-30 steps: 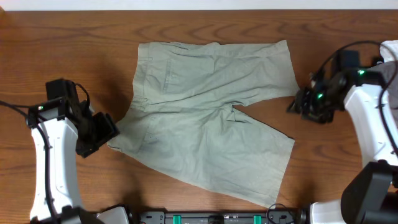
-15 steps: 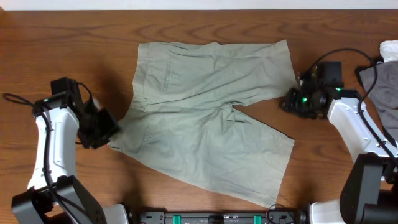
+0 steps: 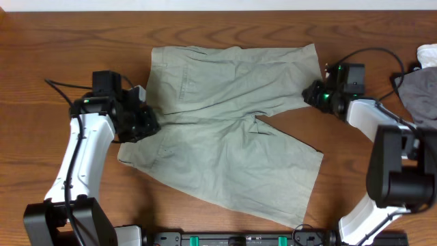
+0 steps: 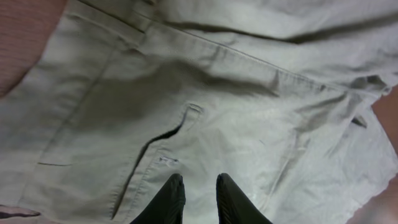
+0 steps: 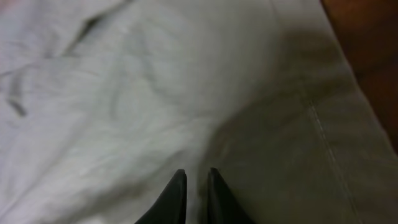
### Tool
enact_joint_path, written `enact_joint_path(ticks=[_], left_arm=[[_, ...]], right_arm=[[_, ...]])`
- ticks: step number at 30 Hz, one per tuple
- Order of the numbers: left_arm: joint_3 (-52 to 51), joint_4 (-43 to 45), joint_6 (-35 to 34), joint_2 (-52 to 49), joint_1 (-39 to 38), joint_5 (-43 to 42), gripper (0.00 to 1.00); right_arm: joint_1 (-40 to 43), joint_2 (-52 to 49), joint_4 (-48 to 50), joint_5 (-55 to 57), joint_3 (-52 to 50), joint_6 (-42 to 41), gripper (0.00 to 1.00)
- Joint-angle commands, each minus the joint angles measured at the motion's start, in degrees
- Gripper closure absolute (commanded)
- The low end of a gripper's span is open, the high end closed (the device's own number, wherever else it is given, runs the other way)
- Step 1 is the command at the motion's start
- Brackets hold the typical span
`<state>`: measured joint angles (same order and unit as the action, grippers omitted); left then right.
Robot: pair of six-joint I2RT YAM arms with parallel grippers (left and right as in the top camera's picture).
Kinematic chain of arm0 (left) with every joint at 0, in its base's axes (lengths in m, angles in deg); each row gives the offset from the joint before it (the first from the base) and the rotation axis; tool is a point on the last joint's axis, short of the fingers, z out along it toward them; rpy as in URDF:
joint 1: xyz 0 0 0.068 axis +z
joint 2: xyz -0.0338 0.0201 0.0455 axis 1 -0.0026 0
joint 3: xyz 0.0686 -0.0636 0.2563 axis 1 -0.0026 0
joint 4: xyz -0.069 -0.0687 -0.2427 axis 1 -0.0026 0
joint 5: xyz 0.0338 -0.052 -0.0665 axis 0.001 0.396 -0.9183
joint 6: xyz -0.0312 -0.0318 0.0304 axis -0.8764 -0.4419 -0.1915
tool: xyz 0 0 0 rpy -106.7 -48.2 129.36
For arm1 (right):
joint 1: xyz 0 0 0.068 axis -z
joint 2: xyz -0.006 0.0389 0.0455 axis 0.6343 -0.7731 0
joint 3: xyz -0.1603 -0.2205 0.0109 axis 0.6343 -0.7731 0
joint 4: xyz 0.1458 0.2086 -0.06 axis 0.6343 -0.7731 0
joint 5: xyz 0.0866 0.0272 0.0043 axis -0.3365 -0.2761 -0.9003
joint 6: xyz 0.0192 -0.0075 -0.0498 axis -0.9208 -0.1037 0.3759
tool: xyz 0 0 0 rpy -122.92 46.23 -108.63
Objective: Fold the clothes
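Across the wooden table lay khaki shorts. The left gripper and right gripper hung over the cloth, jaws almost together. Whether either pinched fabric was unclear.

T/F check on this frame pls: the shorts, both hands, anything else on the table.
1. The shorts lie spread out, unfolded. True.
2. The left hand is at their waistband end. True.
3. The right hand hangs over bare wood, clear of them. False: it is at the upper leg's hem, and fabric fills its wrist view.
4. The shorts are the only cloth on the table. False: a grey and white bundle lies at the right edge.
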<state>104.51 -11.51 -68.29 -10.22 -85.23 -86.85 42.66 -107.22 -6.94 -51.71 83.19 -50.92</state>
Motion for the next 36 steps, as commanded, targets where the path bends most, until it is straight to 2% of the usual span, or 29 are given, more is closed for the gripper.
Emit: enact_joint_path(ticks=[1, 6, 12, 16, 20, 21, 23, 27, 31, 36], left_arm=[[-0.3, -0.1, 0.8, 0.0, -0.5, -0.6, 0.79], [-0.3, 0.0, 0.8, 0.0, -0.5, -0.6, 0.79], [-0.3, 0.1, 0.8, 0.0, -0.5, -0.6, 0.79], [-0.2, 0.1, 0.8, 0.0, -0.5, -0.6, 0.79], [-0.2, 0.1, 0.8, 0.0, -0.5, -0.6, 0.78], [-0.2, 0.1, 0.8, 0.0, -0.5, -0.6, 0.78], [-0.2, 0.1, 0.8, 0.0, -0.5, -0.6, 0.78], [-0.2, 0.3, 0.8, 0.0, -0.5, -0.6, 0.78], [-0.2, 0.8, 0.8, 0.0, -0.5, -0.6, 0.78], [-0.2, 1.2, 0.8, 0.0, -0.5, -0.6, 0.78]], right_arm=[[-0.5, -1.9, -0.1, -0.3, 1.1, -1.6, 0.88], [-0.7, -2.6, -14.1, 7.4, 1.1, 1.2, 0.89], [-1.7, -2.5, -35.8, 15.6, 1.1, 3.6, 0.97], [-3.1, -1.4, -42.7, 15.0, 1.1, 5.7, 0.98], [-3.1, 5.2, -40.9, 12.2, 1.8, 10.6, 0.98], [-2.7, 7.4, -40.0, 12.2, 2.3, 10.4, 0.98], [-1.5, 11.2, -37.2, 12.2, 3.4, 10.1, 0.90], [1.9, 14.6, -30.2, 12.2, 5.0, 7.3, 0.90], [3.3, 12.3, -24.2, 10.7, 5.0, 5.7, 0.91], [3.0, 4.2, -16.3, 6.5, 5.0, 2.4, 0.95]])
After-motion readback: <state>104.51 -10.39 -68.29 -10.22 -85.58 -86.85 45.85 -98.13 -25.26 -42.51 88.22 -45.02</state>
